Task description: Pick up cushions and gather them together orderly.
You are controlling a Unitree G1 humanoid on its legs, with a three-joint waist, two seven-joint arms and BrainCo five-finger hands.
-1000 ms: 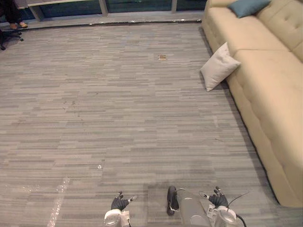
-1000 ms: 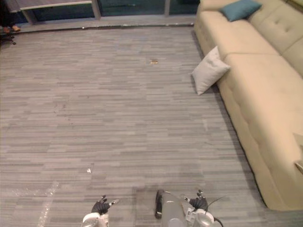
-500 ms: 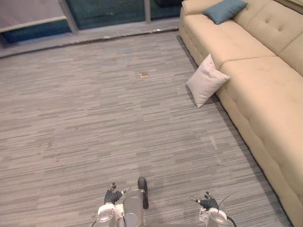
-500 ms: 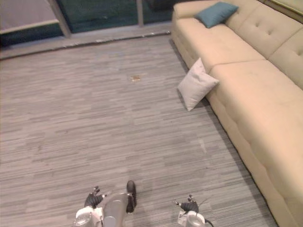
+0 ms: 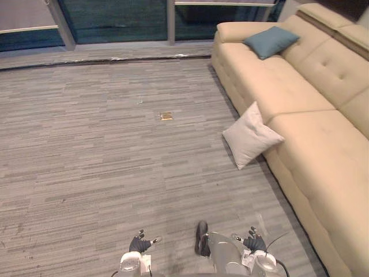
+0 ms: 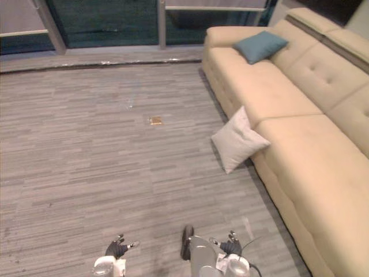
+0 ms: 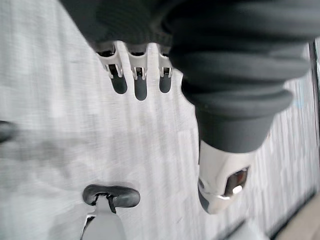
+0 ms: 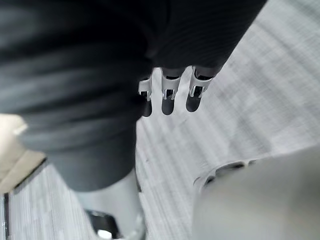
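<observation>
Two hands are seen low at the near edge of the head views, the left hand (image 5: pixel 140 243) and the right hand (image 5: pixel 254 242), both hanging above the grey striped carpet floor (image 5: pixel 86 150). In each wrist view the silver, dark-tipped fingers (image 7: pixel 140 85) are shown straight and relaxed, with bare carpet past them, so both hands are loose and nothing is grasped. Well ahead of the right hand, an off-white square cushion (image 5: pixel 252 135) is stood on one corner on the floor, tilted and leaned against the front of a long beige tufted fabric sofa (image 5: pixel 323 156) that runs along the robot's right side. Farther along the same sofa, a teal-blue cushion (image 5: pixel 271 41) is laid flat on the seat near the far armrest, well apart from the off-white one. Out on the open carpet, to the left of the off-white cushion, a small brownish square object (image 5: pixel 166 116) is seen lying flat. Beyond everything, the floor is bounded by a dark glass wall with grey frame posts (image 5: pixel 170 20).
</observation>
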